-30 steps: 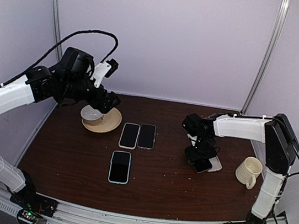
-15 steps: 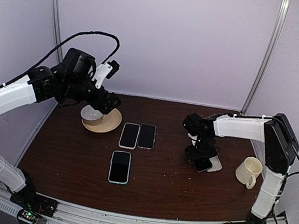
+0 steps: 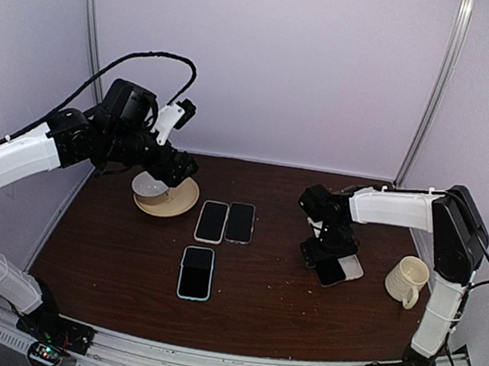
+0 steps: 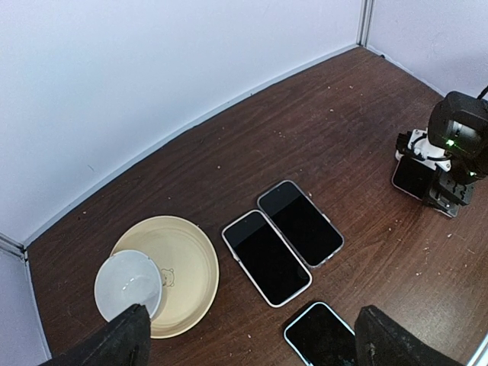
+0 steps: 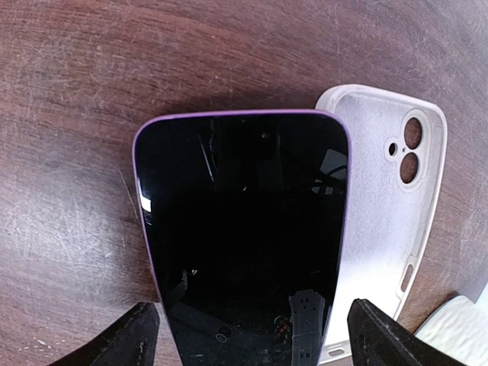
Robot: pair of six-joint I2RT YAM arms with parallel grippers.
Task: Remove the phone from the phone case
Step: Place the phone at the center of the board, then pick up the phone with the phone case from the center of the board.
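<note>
Inspecting the right side of the table [image 3: 125,257] first: the phone [image 5: 244,229], purple-edged, lies flat and screen-up on the wood, out of its cover. The phone case [image 5: 389,229], white, lies just beside it on the right with its inner face up and camera cut-out showing. The case is empty. The phone's right edge meets or slightly overlaps the case's left rim; which of the two cannot be told.

The right gripper [image 5: 255,335] is low over the phone. Its jaws are spread, one finger outside each long edge, and it grips nothing.

The left gripper [image 4: 255,343] hangs high over the rear left of the table, jaws wide apart with nothing between them.

Other containers: a cream plate [image 3: 183,200] at rear left holds a white bowl [image 3: 150,188], set toward the plate's left side. The bowl is empty. A cream mug [image 3: 407,279] stands upright at the right edge, near the case; its contents cannot be seen.

Also noted are two dark-screened phones [image 3: 225,222] side by side at centre. A third phone in a pale blue cover [image 3: 196,273] lies nearer the arms.
</note>
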